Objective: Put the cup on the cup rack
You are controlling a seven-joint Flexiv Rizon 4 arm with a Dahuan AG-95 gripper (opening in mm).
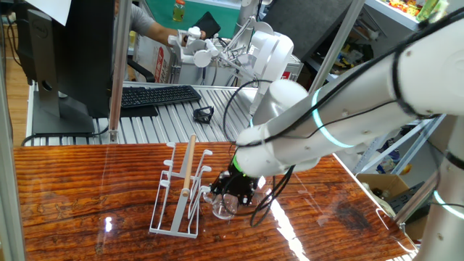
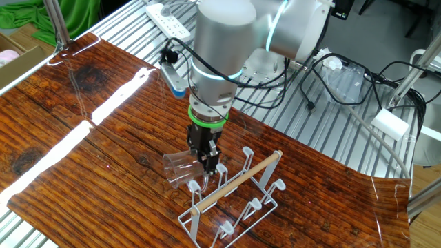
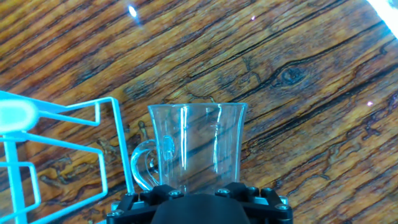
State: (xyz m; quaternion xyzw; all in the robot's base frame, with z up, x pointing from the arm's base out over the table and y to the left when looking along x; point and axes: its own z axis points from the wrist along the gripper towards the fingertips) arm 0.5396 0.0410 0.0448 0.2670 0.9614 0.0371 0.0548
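The gripper (image 2: 205,156), clamped on the cup (image 2: 180,170), is carrying it beside the cup rack (image 2: 233,201); next, I'd guess, comes tipping it over a peg.

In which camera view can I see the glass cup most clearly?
The hand view: the cup shows clearly, handle included, just ahead of the hand. In one fixed view the cup is small beside the rack; in the other, the cup is faint.

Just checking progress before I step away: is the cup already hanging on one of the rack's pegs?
No. The cup is held tilted in the gripper beside the cup rack, not on any peg.
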